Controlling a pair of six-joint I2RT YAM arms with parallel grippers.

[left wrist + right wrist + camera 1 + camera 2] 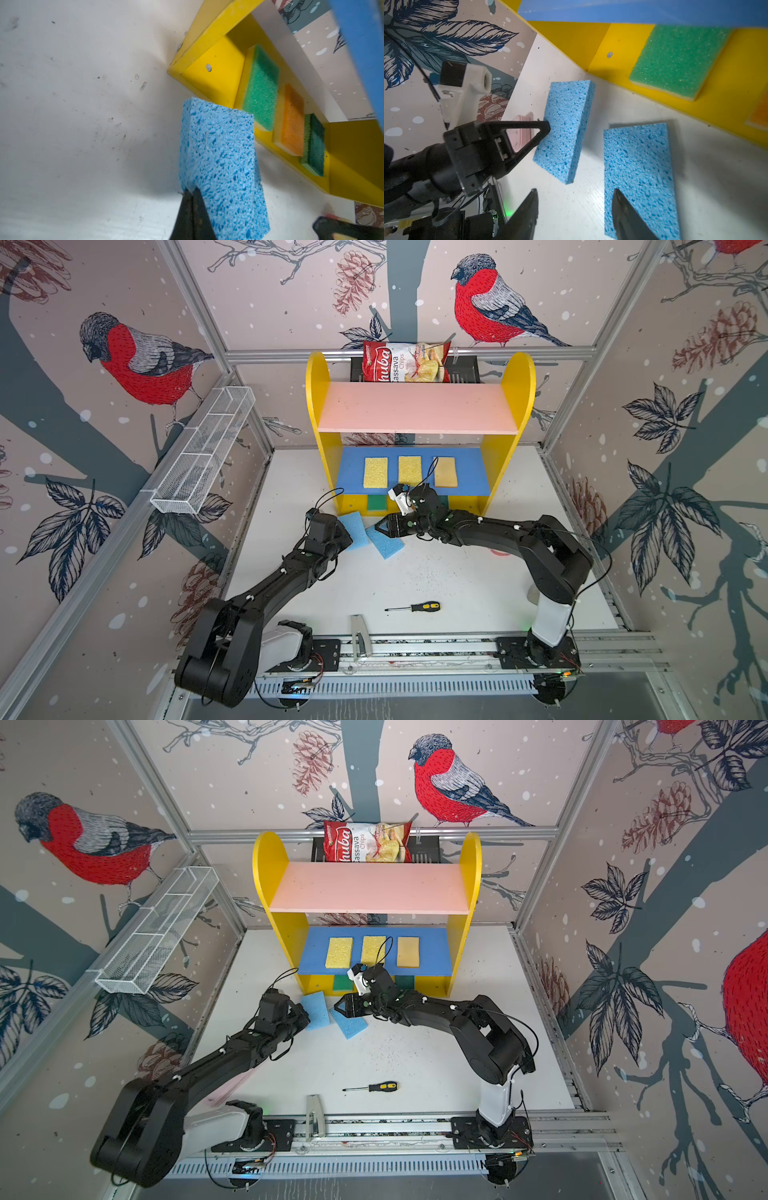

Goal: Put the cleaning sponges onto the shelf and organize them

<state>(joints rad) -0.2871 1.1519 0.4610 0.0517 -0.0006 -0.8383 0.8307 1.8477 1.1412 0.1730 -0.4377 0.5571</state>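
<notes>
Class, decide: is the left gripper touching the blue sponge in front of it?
Touching. The left wrist view shows the left gripper with its jaws pinched shut on the edge of the blue sponge.

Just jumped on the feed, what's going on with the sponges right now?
Both arms are working in front of the shelf. The left gripper is shut on the edge of one blue sponge, holding it tilted near the yellow base. The right gripper is open over the other blue sponge, which lies flat on the table. On the blue board lie three sponges; a green sponge, an orange sponge and a dark green sponge sit on the base.
</notes>
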